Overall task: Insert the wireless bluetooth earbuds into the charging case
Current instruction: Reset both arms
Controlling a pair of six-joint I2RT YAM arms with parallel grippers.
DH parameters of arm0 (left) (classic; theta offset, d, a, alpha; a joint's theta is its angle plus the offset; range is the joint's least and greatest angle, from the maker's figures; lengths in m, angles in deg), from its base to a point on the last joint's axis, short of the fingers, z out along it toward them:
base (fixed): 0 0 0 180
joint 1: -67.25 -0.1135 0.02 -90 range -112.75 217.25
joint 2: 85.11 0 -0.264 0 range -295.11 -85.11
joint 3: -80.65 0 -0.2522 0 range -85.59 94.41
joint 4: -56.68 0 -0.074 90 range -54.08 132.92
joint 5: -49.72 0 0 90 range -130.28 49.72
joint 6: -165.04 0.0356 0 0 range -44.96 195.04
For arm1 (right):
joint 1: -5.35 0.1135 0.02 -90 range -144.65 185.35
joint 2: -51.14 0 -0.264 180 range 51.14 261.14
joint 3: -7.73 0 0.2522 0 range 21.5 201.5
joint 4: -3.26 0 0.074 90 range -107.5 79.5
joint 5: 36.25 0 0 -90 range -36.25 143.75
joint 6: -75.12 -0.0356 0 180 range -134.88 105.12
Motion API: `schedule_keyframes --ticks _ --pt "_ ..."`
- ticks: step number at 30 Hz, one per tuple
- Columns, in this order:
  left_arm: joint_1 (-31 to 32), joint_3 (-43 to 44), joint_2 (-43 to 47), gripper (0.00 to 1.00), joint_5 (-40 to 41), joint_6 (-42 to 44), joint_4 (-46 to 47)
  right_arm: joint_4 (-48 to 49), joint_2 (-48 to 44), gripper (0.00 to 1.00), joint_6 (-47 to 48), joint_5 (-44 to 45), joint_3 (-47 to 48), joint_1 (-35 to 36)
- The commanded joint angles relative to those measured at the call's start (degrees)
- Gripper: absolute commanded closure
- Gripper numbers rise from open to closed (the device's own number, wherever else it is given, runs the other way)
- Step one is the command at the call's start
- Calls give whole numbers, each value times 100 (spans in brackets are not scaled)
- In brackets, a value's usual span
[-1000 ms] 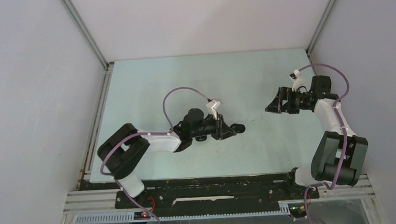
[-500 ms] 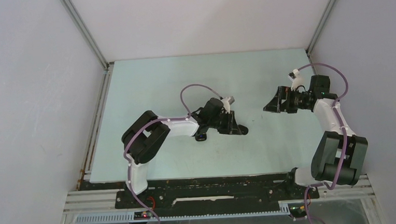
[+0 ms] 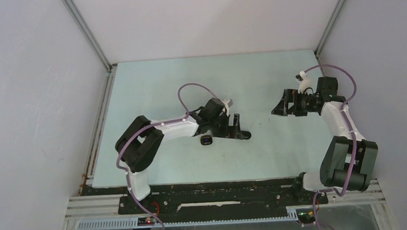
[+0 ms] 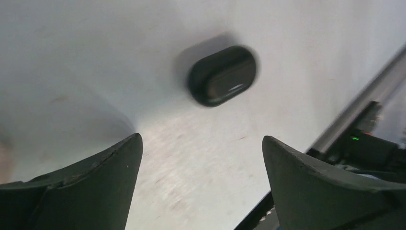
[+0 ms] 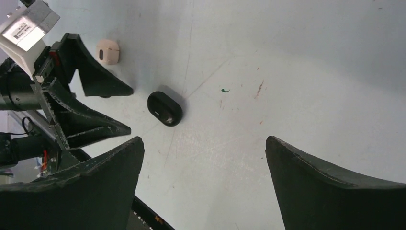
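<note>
The charging case [image 4: 222,75] is a black, pebble-shaped shell, lid closed, lying flat on the pale table [image 3: 157,96]. It lies just beyond the tips of my left gripper [image 4: 202,138], which is open with nothing between its fingers. In the top view the case [image 3: 246,135] sits by the near finger of the left gripper [image 3: 238,126]. The right wrist view shows the case [image 5: 164,108], the left gripper [image 5: 130,110] and one small pinkish-beige block [image 5: 107,51] on the table behind its far finger. My right gripper [image 5: 205,139] is open, empty and well right of the case, pointing left [image 3: 278,104].
Grey walls enclose the table on three sides, with metal rails [image 3: 99,118] along the left edge and a black frame [image 3: 222,191] at the near edge. Small coloured marks [image 5: 258,89] dot the surface near the case.
My left gripper has opened from shut, and the left arm has swung its elbow and wrist toward the table's centre. The case lies free on the table. The right arm has hardly moved.
</note>
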Motion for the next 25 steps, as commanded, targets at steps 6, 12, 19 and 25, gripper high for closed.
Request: schedule_keyframes --ticks 6,12,19,25 --pt "-336 321 1635 0 2424 1451 -2761 460 -668 0 -410 621 122 115" --pt "-528 549 2659 0 3902 2233 -3175 627 -1182 0 -585 1248 117 608" --pt "-776 326 3712 0 4213 2643 -2786 745 -1501 0 -561 1797 38 1189" --pt "-1284 -403 4373 0 4332 2408 -2368 1078 -1846 0 -457 1985 -232 1334"
